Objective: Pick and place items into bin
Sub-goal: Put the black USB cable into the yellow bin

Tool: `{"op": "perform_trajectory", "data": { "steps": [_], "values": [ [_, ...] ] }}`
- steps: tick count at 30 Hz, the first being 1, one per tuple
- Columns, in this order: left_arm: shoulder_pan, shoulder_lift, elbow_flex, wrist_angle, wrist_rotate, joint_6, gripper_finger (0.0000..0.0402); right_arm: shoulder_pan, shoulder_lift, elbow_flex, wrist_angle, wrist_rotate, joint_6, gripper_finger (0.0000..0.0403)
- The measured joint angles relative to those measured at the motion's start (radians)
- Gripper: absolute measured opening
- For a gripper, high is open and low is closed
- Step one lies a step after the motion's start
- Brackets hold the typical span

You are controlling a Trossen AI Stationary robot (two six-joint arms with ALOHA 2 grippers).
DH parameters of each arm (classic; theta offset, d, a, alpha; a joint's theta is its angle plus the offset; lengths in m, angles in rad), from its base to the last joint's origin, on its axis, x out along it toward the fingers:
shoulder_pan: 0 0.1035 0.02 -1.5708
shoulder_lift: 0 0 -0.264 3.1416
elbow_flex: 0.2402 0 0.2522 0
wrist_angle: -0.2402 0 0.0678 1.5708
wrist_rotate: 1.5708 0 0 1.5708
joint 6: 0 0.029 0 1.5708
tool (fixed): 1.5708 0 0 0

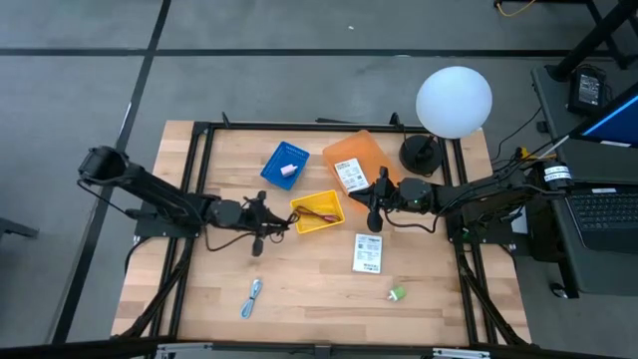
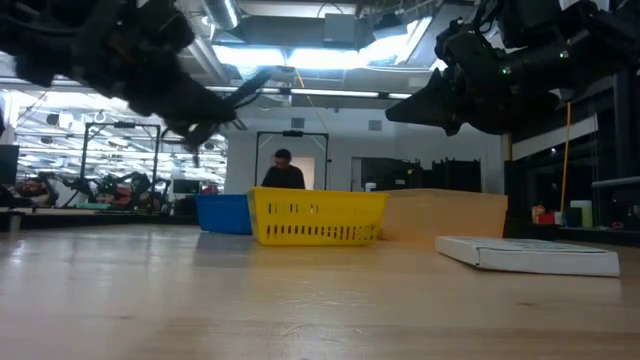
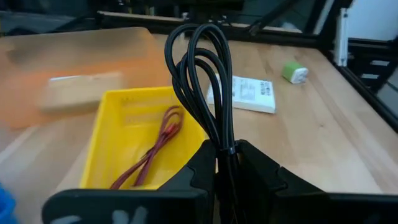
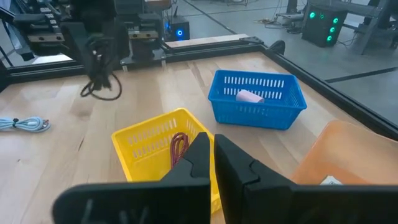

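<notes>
My left gripper (image 1: 265, 216) is shut on a bundled black cord (image 3: 202, 74) just left of the yellow bin (image 1: 317, 211). A dark-red cord (image 3: 158, 146) lies inside that bin. The blue bin (image 4: 256, 98) holds a tiny pink block (image 4: 250, 96), and the orange bin (image 1: 357, 163) holds a white packet (image 1: 351, 176). A second white packet (image 1: 367, 252), a green piece (image 1: 397, 293) and a blue-silver piece (image 1: 251, 297) lie flat on the table. My right gripper (image 4: 213, 146) is shut on nothing, right of the yellow bin. My left gripper pinches several strands of the black cord's bundle (image 3: 225, 144) between its two fingers (image 3: 202, 165). The fingers come almost level from the table's left, slanting a little down. The loops (image 3: 193, 56) stick out past the fingertips toward the yellow bin, and the cord is lifted clear of the table.
A white globe lamp (image 1: 454, 102) on a dark base stands at the table's far right corner. Black frame rails (image 1: 199, 189) run along the table's sides. Bare wood lies between the yellow bin and the near edge. A person (image 2: 283, 170) stands in the room beyond.
</notes>
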Motion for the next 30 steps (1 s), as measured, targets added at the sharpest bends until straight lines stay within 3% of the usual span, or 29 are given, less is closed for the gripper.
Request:
{"op": "perform_trajectory", "data": {
  "steps": [10,30],
  "values": [
    [0.1,0.169,0.186,-0.023,0.211,0.043,0.0038,0.0,0.0,0.0,-0.001,0.0,0.003,0.0007],
    [0.235,0.176,0.479,-0.638,0.23,-0.233,0.0038,0.0,0.0,0.0,-0.002,0.0,0.006,0.0007]
  ]
}}
